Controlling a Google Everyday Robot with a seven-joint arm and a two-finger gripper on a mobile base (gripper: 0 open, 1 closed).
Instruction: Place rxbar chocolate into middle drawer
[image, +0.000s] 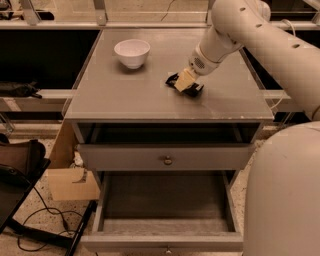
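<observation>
My gripper (184, 82) is down on the grey cabinet top (125, 95), right of centre, at the end of the white arm (235, 30). A small dark flat shape, which looks like the rxbar chocolate (173, 78), lies on the top right at the gripper and is mostly hidden by it. I cannot tell whether the gripper holds it. The middle drawer (160, 242) is pulled wide open below, and its dark inner floor shows nothing in it.
A white bowl (132, 52) stands at the back left of the cabinet top. The top drawer with the round knob (167, 160) is slightly open. A cardboard box (70, 182) and cables lie on the floor to the left. The robot's white body (285, 195) fills the lower right.
</observation>
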